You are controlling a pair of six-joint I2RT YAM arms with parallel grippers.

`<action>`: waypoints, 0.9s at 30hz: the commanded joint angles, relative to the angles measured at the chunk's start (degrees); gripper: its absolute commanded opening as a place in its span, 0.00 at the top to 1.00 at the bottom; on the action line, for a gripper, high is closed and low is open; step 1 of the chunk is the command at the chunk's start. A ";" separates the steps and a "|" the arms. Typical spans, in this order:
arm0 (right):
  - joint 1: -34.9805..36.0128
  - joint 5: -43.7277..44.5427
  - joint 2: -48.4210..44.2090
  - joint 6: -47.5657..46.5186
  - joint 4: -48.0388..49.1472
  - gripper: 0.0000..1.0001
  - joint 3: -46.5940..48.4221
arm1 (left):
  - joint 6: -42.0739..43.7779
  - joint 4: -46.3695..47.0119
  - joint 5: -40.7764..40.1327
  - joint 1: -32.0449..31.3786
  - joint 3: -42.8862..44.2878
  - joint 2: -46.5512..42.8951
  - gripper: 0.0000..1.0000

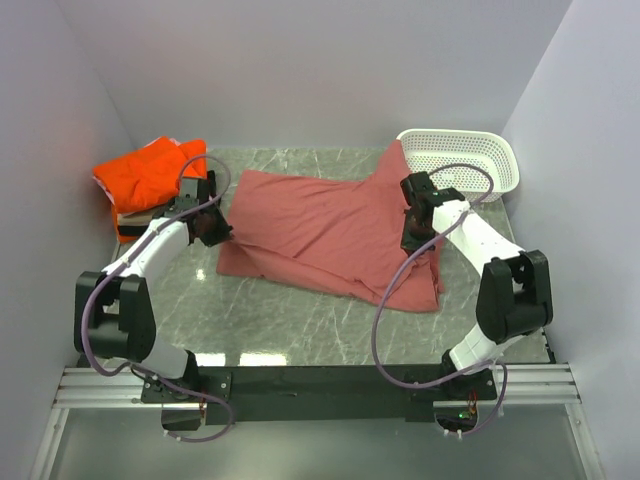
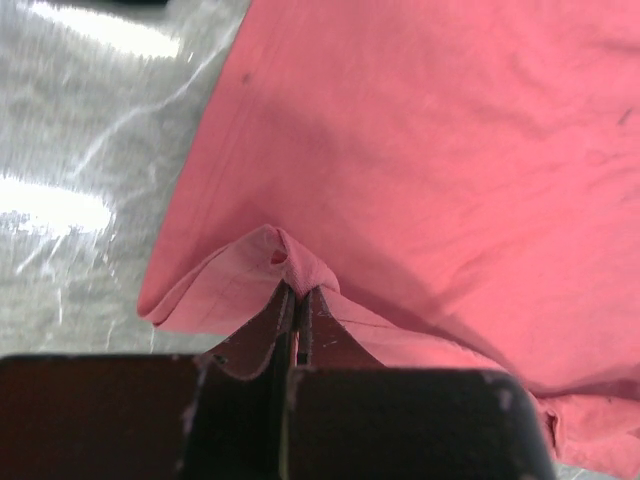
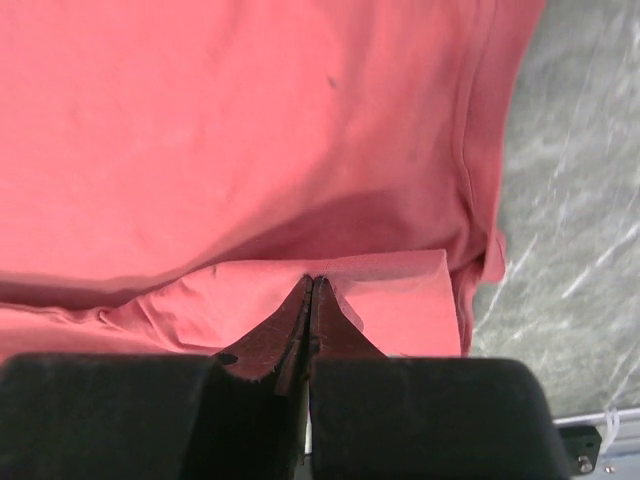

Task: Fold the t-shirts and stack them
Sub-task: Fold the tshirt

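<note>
A dusty-red t-shirt (image 1: 330,225) lies spread across the middle of the marble table. My left gripper (image 1: 212,228) is at its left edge, shut on a pinched fold of the red cloth (image 2: 290,262). At the shirt's right side my right gripper (image 1: 412,232) is likewise shut on a fold of the same red t-shirt (image 3: 330,150), and the cloth rises toward it. A bright orange t-shirt (image 1: 148,173) sits on darker folded ones (image 1: 133,222) at the back left.
A white perforated basket (image 1: 462,158) stands at the back right corner. White walls close in on the left, back and right. Bare marble (image 1: 290,320) shows in front of the shirt, and the arm bases sit at the near edge.
</note>
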 commanded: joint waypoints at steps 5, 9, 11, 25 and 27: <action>-2.24 0.69 3.96 -1.90 0.03 1.00 7.01 | 3.32 0.33 1.21 0.68 6.27 3.55 0.99; -2.94 0.43 5.55 -2.25 -0.41 1.00 9.47 | 3.76 -0.11 0.16 0.68 7.59 5.49 0.99; -3.12 0.25 5.90 -2.42 -0.41 1.00 10.09 | 3.76 0.06 -0.46 0.76 7.59 5.84 0.99; -4.44 -3.01 7.14 -4.44 2.31 0.79 13.87 | 4.02 4.11 1.65 0.77 9.09 3.04 0.27; -4.18 -2.65 3.63 -4.97 3.36 0.68 12.38 | 4.20 4.19 0.86 0.50 8.30 -0.03 0.21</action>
